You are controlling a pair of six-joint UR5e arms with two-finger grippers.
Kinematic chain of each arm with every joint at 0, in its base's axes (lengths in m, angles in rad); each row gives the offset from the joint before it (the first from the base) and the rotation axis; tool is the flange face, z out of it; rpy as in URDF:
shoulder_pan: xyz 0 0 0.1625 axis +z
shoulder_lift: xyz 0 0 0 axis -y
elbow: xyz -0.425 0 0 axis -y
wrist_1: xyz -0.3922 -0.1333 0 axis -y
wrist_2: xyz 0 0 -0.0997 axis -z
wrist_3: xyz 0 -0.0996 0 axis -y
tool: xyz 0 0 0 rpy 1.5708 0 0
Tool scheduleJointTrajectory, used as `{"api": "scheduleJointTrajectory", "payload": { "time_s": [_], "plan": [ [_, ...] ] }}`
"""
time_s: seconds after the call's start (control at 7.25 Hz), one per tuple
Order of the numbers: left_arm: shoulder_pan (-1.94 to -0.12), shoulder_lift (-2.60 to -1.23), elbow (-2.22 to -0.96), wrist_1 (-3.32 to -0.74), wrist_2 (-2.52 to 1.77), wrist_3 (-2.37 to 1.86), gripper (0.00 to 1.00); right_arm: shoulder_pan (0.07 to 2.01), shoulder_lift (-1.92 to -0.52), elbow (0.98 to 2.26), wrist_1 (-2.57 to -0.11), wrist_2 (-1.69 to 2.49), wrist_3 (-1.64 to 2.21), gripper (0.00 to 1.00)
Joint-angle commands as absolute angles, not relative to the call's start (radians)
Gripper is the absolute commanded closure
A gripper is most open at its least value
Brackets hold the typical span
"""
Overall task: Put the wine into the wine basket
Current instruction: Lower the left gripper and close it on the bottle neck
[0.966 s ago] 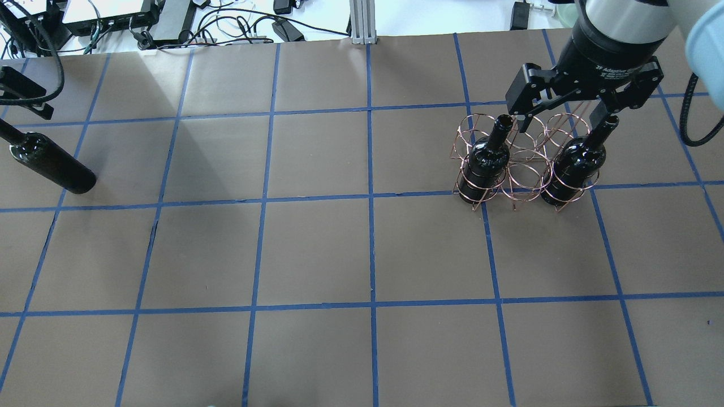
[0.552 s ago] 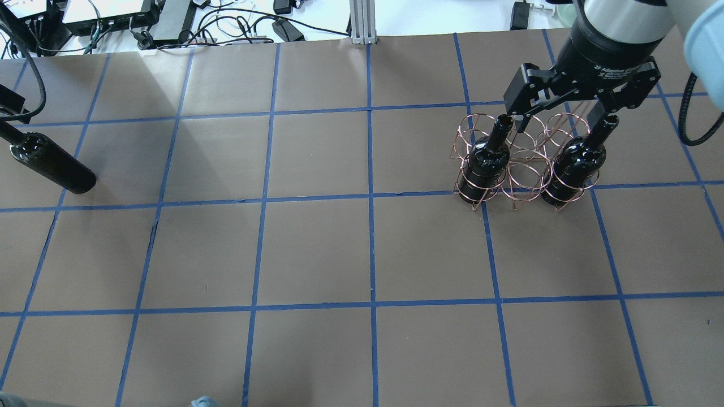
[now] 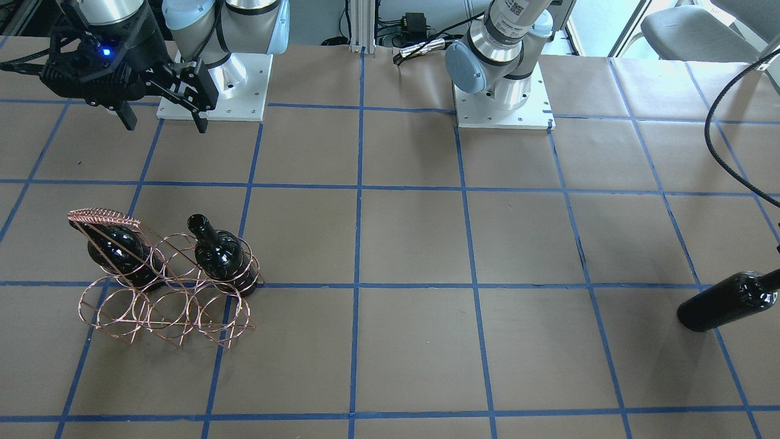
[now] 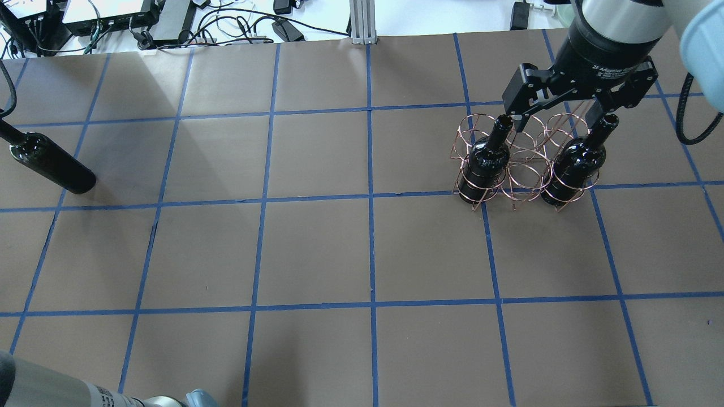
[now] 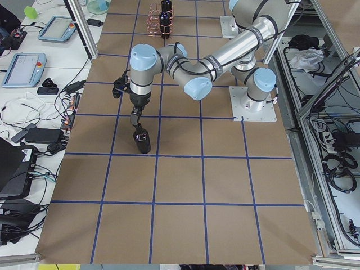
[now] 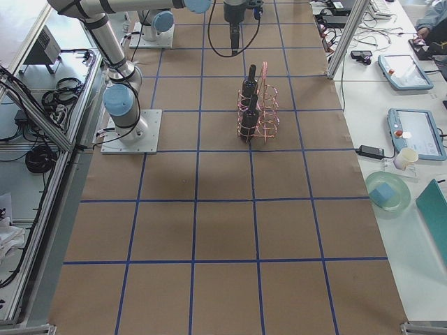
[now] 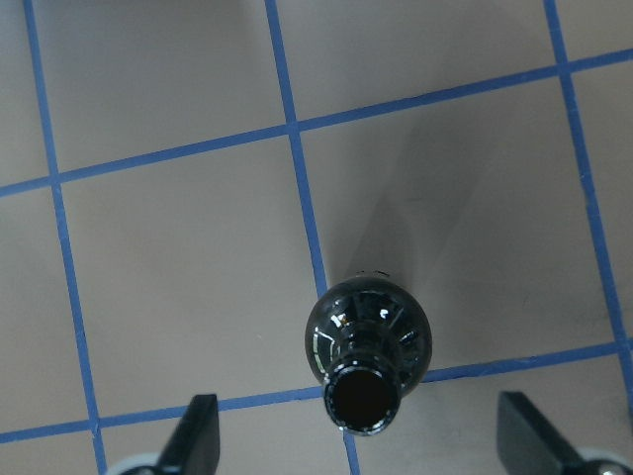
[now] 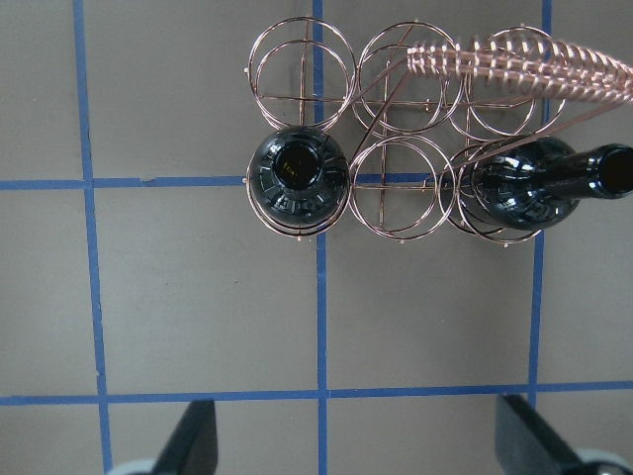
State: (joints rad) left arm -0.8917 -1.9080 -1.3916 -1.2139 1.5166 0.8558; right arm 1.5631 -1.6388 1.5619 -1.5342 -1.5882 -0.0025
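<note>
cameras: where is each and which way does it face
Front: across the table, facing both bases; right gripper.
Overhead: behind the bases, looking down; right gripper.
Left: table's left end; left arm, loose bottle.
Right: right end; right arm, basket.
Left wrist: straight down on loose bottle; fingertips.
Right wrist: straight down on basket; fingertips.
Front and overhead share basket, loose bottle.
</note>
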Motion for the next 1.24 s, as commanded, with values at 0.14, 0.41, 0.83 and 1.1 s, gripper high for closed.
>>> {"api": "scheduleJointTrajectory", "payload": {
  "time_s": [0.14,0.41,0.83,1.1],
  "plan": [
    [-0.887,-1.954,-1.381,-1.212,1.474,0.825,0.09,1.563,-1.638,1.563,-1.559,-1.586,-0.002,0.00],
    [-0.887,-1.976,-1.381,-1.213,1.477,0.825,0.14,1.563,-1.638,1.563,-1.560,-1.586,-0.002,0.00],
    [-0.894,-1.993,-1.382,-1.221,1.483,0.824,0.31,1.563,-1.641,1.563,-1.560,-1.586,0.000,0.00],
    [-0.894,-1.994,-1.382,-1.226,1.488,0.824,0.51,1.563,-1.641,1.563,-1.560,-1.586,-0.002,0.00]
  ]
}}
